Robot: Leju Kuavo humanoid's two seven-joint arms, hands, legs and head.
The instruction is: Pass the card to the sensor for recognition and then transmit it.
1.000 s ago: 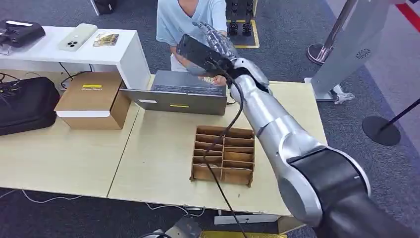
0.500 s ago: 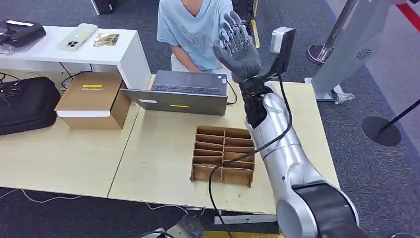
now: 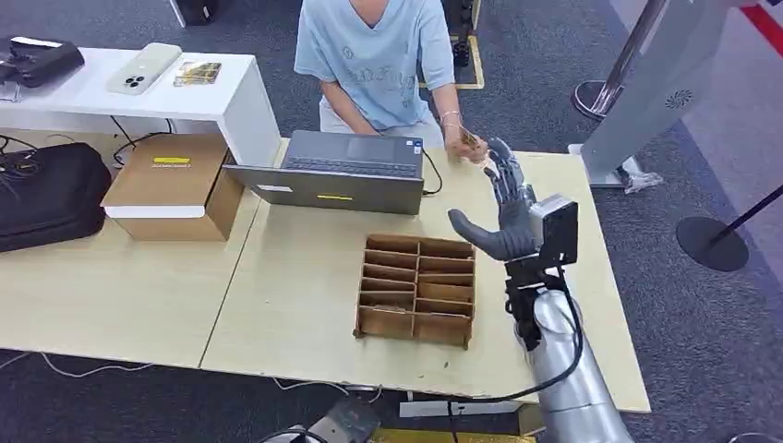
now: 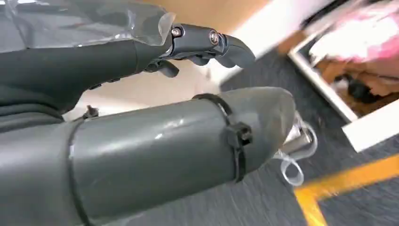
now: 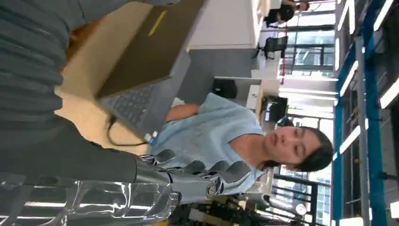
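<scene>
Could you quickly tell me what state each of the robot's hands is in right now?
Left hand: open, holding nothing.
Right hand: open, fingers apart, holding nothing.

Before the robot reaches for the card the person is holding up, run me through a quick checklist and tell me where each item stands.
1. Right hand free to take a card: ok, fingers apart, holding nothing.
2. Card offered: ok, pinched in the person's hand by the laptop, just beyond the robot's fingertips.
3. Card touching the robot's hand: not ok, a gap remains.
4. Path to the card: ok, nothing lies between hand and card above the table.
5. Sensor located: cannot tell which item it is.
6. Left hand state: open, holding nothing.
</scene>
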